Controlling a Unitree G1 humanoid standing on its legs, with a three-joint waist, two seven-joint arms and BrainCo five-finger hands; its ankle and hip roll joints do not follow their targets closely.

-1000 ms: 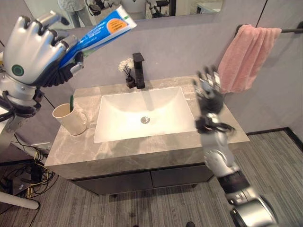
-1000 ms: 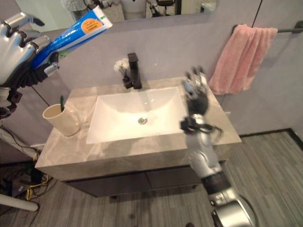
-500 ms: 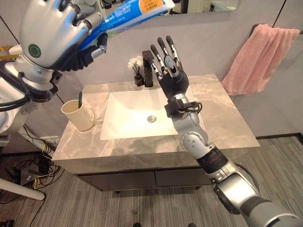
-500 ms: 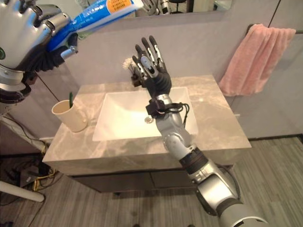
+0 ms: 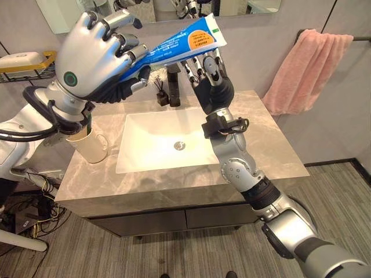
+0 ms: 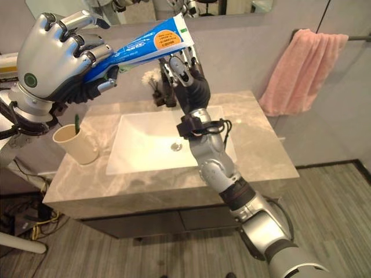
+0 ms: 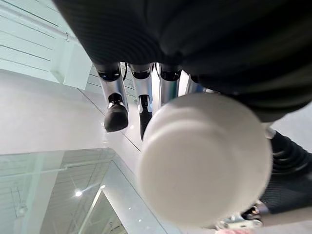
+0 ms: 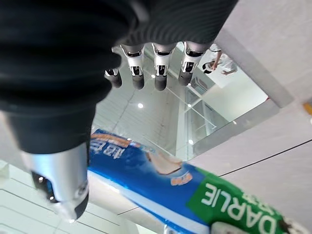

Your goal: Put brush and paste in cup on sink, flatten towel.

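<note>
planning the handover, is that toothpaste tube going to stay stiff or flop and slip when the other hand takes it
The toothpaste tube juts straight out of the left hand without sagging, so it probably holds its shape. Its glossy skin may slip between hard fingers. The right hand is open at its flat end, likely the softest, most squashable part.

The toothpaste tube (image 5: 179, 45) bears white lettering on green, and an orange patch. Its small print is too fine to read.
</note>
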